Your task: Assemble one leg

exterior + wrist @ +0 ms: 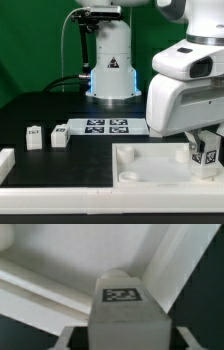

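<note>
My gripper (205,150) is shut on a leg (207,153), a small white blocky peg with a black-and-white tag on its side. It holds the leg upright at the corner of the large white square slab (150,165) on the exterior view's right. I cannot tell whether the leg touches the slab. In the wrist view the leg (122,303) fills the middle between the fingers (68,336), with its tag facing the camera and its far end over the corner inside the slab's raised rim (60,286).
Two loose legs (35,133) (58,136) stand on the dark table at the exterior view's left. Another white part (5,160) lies at the left edge. The marker board (105,127) lies in front of the arm's base (110,70).
</note>
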`<state>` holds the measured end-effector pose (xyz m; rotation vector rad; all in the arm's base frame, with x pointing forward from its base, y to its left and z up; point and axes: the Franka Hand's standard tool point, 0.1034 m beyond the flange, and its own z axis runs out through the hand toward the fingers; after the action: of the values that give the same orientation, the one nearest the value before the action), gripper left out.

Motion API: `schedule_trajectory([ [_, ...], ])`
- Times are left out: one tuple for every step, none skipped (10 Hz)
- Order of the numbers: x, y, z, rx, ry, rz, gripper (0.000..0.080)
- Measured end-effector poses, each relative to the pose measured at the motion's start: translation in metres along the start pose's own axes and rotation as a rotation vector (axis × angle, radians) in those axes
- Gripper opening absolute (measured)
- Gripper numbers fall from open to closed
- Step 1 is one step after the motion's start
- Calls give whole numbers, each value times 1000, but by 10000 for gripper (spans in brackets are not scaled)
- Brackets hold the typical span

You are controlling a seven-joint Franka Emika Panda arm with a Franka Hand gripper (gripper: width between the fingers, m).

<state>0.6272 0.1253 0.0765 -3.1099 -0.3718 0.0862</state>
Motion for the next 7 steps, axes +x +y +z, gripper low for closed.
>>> schedule_trajectory([
  [0, 1, 1, 0, 3, 140, 294],
  [0, 1, 1, -3, 4, 307, 294],
  [0, 1, 1, -8, 5, 443, 294],
  [0, 1, 1, -12, 7, 540, 294],
  [0, 2, 1, -17, 8, 701, 294],
  [0, 2, 1, -24, 12, 839, 294],
  [1, 2, 1, -29, 16, 906, 294],
])
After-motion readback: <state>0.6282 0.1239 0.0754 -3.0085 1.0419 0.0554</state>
